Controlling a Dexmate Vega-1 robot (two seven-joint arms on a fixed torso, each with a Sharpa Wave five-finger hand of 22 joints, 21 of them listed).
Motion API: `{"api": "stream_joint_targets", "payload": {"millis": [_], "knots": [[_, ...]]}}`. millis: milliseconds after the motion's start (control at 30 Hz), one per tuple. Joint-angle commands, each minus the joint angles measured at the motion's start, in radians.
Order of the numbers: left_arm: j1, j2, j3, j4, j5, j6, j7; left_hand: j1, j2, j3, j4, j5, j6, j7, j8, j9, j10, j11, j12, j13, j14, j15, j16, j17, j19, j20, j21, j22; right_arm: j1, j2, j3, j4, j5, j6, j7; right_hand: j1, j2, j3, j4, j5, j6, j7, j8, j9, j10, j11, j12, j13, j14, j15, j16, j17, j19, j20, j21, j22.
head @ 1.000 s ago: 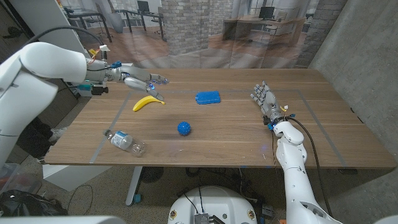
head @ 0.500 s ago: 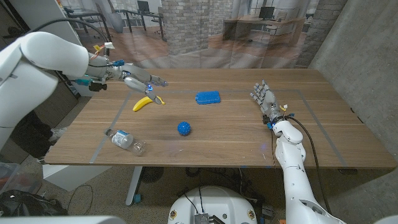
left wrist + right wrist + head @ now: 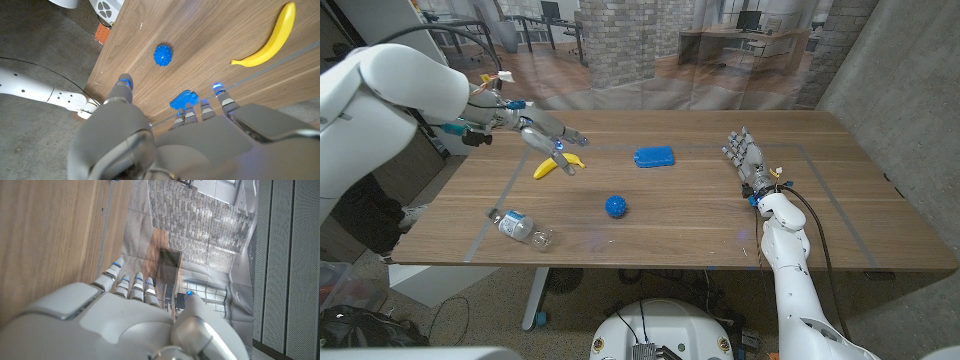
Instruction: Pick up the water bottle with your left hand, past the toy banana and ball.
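My left hand (image 3: pixel 548 139) hovers empty, fingers spread, above the toy banana (image 3: pixel 551 166) at the far left; the water bottle (image 3: pixel 521 226) lies on its side nearer me, left of the ball (image 3: pixel 615 206), so reaching it means coming back past both

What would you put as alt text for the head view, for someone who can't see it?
The robot's left hand hovers open above a yellow toy banana at the far left of a wooden table. A blue ball sits mid-table, a water bottle lies near the front left edge, and the right hand waits at the right.
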Motion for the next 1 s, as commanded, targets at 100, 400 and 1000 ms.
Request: {"api": "stream_joint_targets", "payload": {"millis": [100,400,1000], "knots": [[-0.059,0.072,0.069,-0.025,0.018,0.035,-0.075,0.034,0.0,0.006,-0.002,0.006,0.006,-0.003,0.003,0.005,-0.001,-0.007,0.005,0.004,0.002,0.0,0.004,0.005,0.008,-0.001,-0.002,0.001,0.007,0.001,-0.002,0.012,0.012,0.019,-0.004,0.0,-0.002,0.0,0.0,0.003,0.006,0.0,0.01,0.003,0.008,-0.003,0.006,0.004,0.005,0.004,0.005,0.004,0.007,0.004,0.005,0.003],[-0.098,0.102,0.116,-0.039,0.023,0.037,-0.114,0.101,0.001,0.009,0.0,0.007,-0.031,0.004,-0.011,0.007,-0.025,0.001,-0.005,0.008,-0.004,0.002,0.001,0.006,0.004,-0.001,-0.014,0.002,0.005,0.006,-0.002,0.014,0.016,0.029,-0.014,-0.001,-0.003,0.0,0.0,0.003,0.006,0.001,0.01,0.003,0.009,-0.002,0.006,0.004,0.005,0.005,0.005,0.004,0.007,0.004,0.005,0.003],[-0.175,0.224,0.244,-0.055,-0.005,0.039,-0.129,0.176,0.014,0.006,0.011,-0.008,-0.1,-0.002,-0.021,0.011,-0.086,-0.021,-0.017,0.017,-0.034,0.001,-0.003,0.008,-0.013,-0.016,-0.034,0.006,-0.022,0.025,-0.012,-0.003,0.02,0.048,-0.04,-0.003,-0.003,-0.001,0.001,0.004,0.006,0.001,0.009,0.003,0.009,-0.002,0.005,0.004,0.006,0.004,0.005,0.004,0.007,0.005,0.005,0.003]]}}
